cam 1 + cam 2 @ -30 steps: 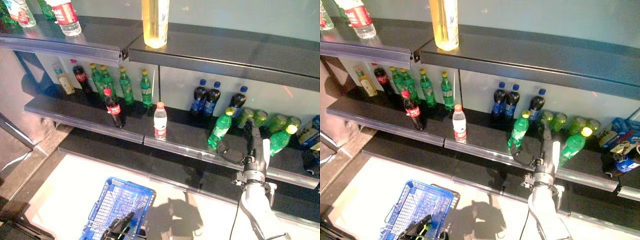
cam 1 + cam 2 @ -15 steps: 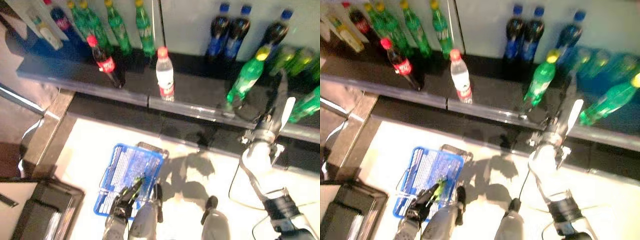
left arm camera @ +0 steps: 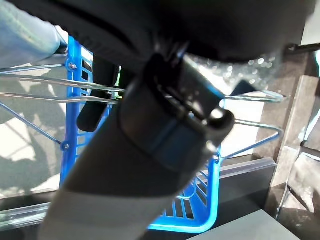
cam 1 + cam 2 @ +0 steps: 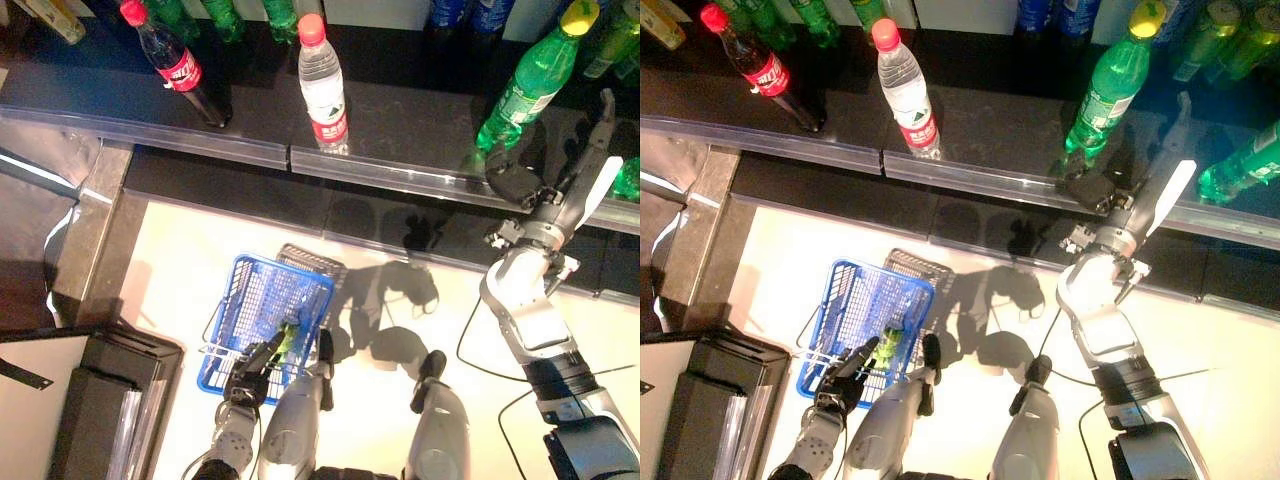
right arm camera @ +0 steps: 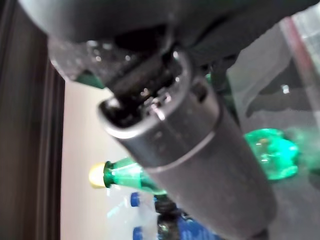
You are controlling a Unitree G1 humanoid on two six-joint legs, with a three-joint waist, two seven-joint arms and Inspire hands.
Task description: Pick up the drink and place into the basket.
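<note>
A green drink bottle with a yellow cap (image 4: 528,92) stands on the dark shelf (image 4: 400,130), at its right part. My right hand (image 4: 546,222) is open, with its fingers (image 4: 601,125) straight up just right of the bottle and its thumb by the bottle's base. It holds nothing. The bottle also shows in the right wrist view (image 5: 131,176). My left hand (image 4: 250,374) is shut on the wire handles (image 3: 250,131) of the blue basket (image 4: 248,312), which hangs low at the left. A green thing (image 4: 887,344) lies in the basket.
A cola bottle (image 4: 176,66) and a water bottle (image 4: 322,86) stand further left on the shelf. More bottles line its back. Another green bottle (image 4: 1238,168) stands right of my hand. A lower dark ledge (image 4: 250,195) runs under the shelf. A black box (image 4: 95,405) sits at lower left.
The camera has tilted down, so the shelf has slid up the picture and the basket shows whole. My right hand stays open beside the green bottle.
</note>
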